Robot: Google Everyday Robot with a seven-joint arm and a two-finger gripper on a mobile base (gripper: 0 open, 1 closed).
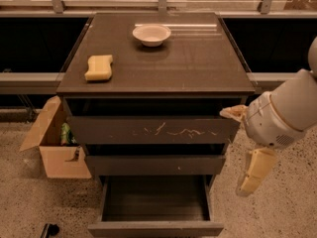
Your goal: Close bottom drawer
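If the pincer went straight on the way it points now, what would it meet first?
The pincer, to the right of the cabinet, points down and slightly left. It would probably meet the floor beside the open bottom drawer first, though depth is unclear.

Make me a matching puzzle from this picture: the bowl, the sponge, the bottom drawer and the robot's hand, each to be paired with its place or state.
Things:
1. bowl
2. sponge
3. bottom drawer
4. hand

Places or states:
A. pulled out, standing open
B. on top of the cabinet, near the back edge
C. in the air beside the cabinet, picture right
D. on top of the cabinet, picture left

Pairs: 1-B, 2-D, 3-A, 4-C.
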